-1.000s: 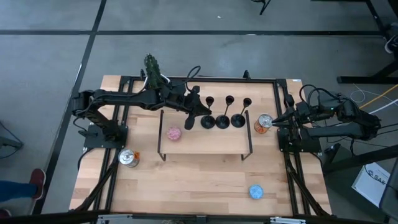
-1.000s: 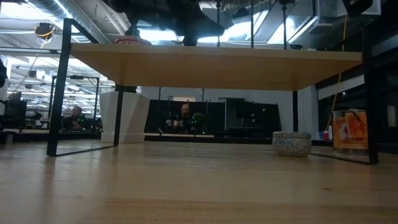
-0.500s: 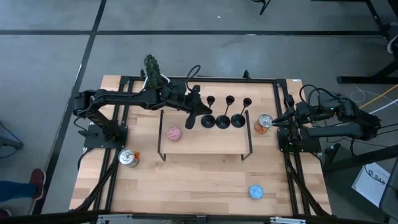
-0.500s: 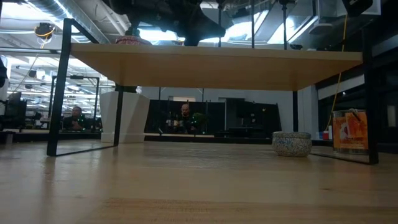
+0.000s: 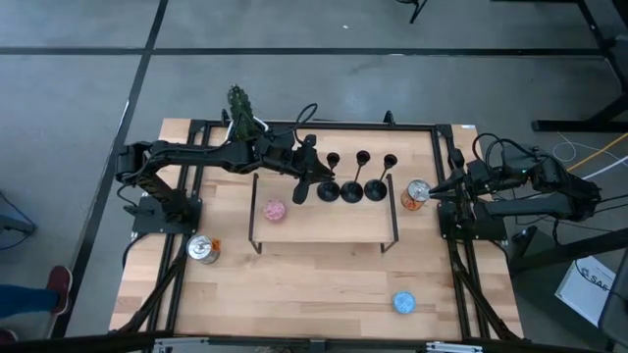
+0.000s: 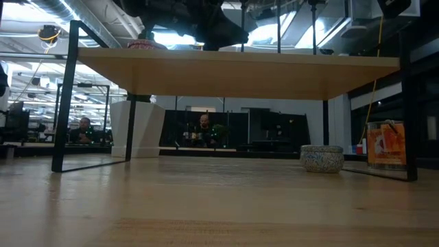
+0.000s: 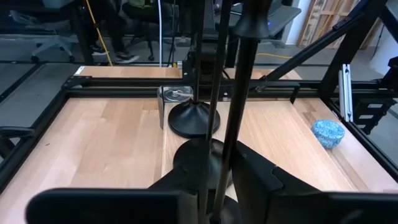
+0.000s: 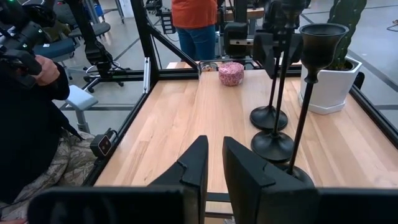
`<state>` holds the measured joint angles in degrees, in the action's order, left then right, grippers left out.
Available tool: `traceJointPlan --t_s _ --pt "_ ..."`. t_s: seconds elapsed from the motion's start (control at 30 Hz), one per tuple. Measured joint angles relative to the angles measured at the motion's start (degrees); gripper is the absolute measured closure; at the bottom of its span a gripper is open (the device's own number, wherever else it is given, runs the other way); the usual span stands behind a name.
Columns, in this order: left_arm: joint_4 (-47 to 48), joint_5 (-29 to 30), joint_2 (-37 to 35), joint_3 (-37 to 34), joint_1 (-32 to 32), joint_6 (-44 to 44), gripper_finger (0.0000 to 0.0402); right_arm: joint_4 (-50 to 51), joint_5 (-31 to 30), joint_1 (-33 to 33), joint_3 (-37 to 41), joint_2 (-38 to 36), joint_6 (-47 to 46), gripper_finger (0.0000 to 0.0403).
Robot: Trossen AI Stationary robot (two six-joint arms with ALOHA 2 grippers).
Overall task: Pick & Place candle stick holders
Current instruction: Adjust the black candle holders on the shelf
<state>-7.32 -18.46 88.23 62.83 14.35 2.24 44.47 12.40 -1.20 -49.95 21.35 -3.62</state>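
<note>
Blue speckled tin (image 5: 403, 302), round and squat, alone near the front right corner of the surface (image 5: 294, 294); ribbed metal can (image 5: 203, 249), cylindrical, by the left edge; raised shelf (image 5: 324, 227), a pale wood board on thin black legs, mid-surface, serving as the stand for the pieces; pink tin (image 5: 274, 210), round, towards the shelf's left end; three candle stick holders (image 5: 350, 190), matt black, each a flat disc base, thin upright stem and small cup, in a tidy row along the shelf's back half, bases close together, probably set for display; left gripper (image 5: 312, 179) reaching in from the left edge about the stem of the leftmost holder (image 5: 326, 191), whose base sits on the shelf, clamped or let go cannot be told; second metal can (image 5: 415, 194) just off the shelf's right end; right gripper (image 5: 433, 192) beside it at the right edge, drawn nearly together on nothing, waiting; green potted plant (image 5: 238, 103) at the back left corner
</note>
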Motion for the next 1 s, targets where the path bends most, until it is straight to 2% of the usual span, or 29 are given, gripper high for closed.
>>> traceJointPlan --t_s 0.6,0.8,1.0 --pt "-0.1 0.0 -1.5 0.0 -0.4 0.0 0.0244 0.0 0.0 0.0 0.0 0.0 0.0 0.035" --pt "6.3 -0.1 -4.5 0.0 -0.3 0.5 0.0227 0.0 0.0 0.0 0.0 0.0 0.0 0.035" --pt "13.7 0.0 -9.7 0.0 -1.7 6.8 0.0229 0.0 0.1 0.0 0.0 0.0 0.0 0.035"
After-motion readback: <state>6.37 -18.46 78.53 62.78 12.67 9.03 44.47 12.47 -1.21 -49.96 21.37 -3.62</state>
